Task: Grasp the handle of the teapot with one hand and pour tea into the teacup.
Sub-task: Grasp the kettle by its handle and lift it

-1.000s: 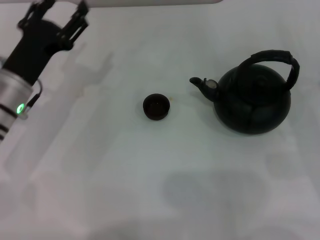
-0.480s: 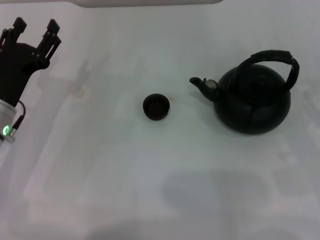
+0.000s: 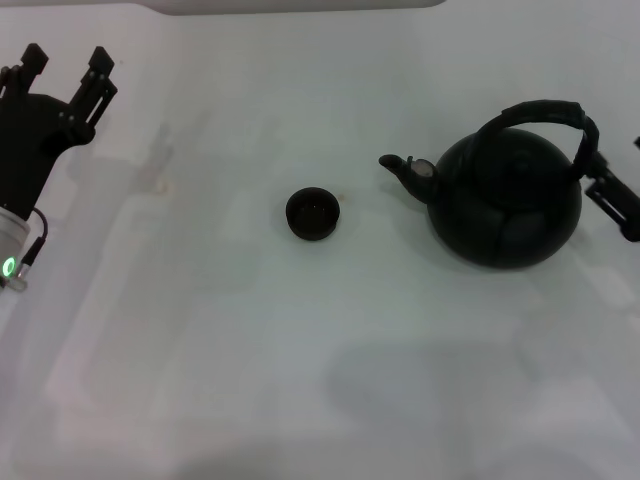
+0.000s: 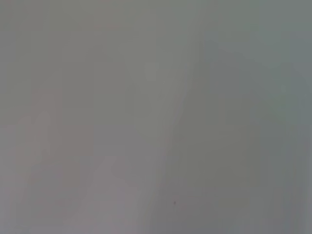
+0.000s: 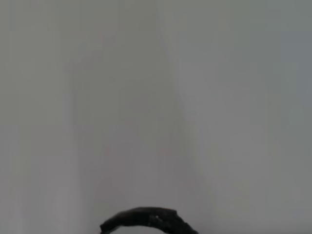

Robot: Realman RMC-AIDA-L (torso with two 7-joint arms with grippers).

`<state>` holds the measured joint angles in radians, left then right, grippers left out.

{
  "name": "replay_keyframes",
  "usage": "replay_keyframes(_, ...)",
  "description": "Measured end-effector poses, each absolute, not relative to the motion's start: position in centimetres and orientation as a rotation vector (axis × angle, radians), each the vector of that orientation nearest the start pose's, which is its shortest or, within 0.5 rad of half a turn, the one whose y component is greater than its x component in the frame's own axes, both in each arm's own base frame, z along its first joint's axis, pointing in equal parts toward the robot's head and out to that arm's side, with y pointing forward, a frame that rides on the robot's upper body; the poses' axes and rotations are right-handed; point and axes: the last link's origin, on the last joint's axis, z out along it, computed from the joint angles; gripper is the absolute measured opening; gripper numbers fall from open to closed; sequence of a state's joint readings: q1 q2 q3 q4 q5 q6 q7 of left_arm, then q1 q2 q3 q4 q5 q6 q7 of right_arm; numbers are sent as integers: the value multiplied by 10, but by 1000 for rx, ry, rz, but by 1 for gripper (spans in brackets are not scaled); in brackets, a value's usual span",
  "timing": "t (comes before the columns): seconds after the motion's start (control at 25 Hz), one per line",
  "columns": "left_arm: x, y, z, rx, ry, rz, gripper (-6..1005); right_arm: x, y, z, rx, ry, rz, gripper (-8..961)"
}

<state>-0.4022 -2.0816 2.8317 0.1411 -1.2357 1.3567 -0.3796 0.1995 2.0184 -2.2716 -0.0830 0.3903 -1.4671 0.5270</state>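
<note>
Head view gives you the teapot [image 3: 506, 205] standing upright on the right of the white table [image 3: 300, 360], its spout [image 3: 400, 168] turned toward the teacup [image 3: 313, 214], which sits well apart from it near the middle. The handle [image 3: 550, 115] arches over the pot's top with nothing around it. You can see a small amber spot on the table just beside the cup's far right edge; whether the cup holds tea you cannot tell.

What is new: the right gripper [image 3: 618, 205] has come into the picture at the right edge, close beside the pot's flank and the handle's right foot, where half a second ago there was nothing. Only one dark finger shows, but the gripper is spread. The right wrist view catches the top of the handle's arch. The left gripper [image 3: 62, 72] has drawn back to the far left, fingers apart and empty.

So read this as the start of the reach: the grasp is not yet made, and pouring is all ahead.
</note>
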Motion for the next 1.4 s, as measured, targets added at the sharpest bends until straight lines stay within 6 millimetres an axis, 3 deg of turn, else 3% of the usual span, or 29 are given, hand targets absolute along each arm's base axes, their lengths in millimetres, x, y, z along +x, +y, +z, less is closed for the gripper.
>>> replay_keyframes(0.32, -321, 297, -30, -1671, -661, -932, 820, 358, 247, -21, -1856, 716, 863, 812)
replay_keyframes(0.6, -322, 296, -31, -1672, -669, -923, 821, 358, 248, -23, -1867, 709, 840, 798)
replay_keyframes(1.08, -324, 295, -31, -1670, -673, -919, 819, 358, 245, -24, -1887, 700, 841, 337)
replay_keyframes(1.4, -326, 292, -31, -1665, -679, -914, 819, 346, 250, -28, -1922, 666, 891, 227)
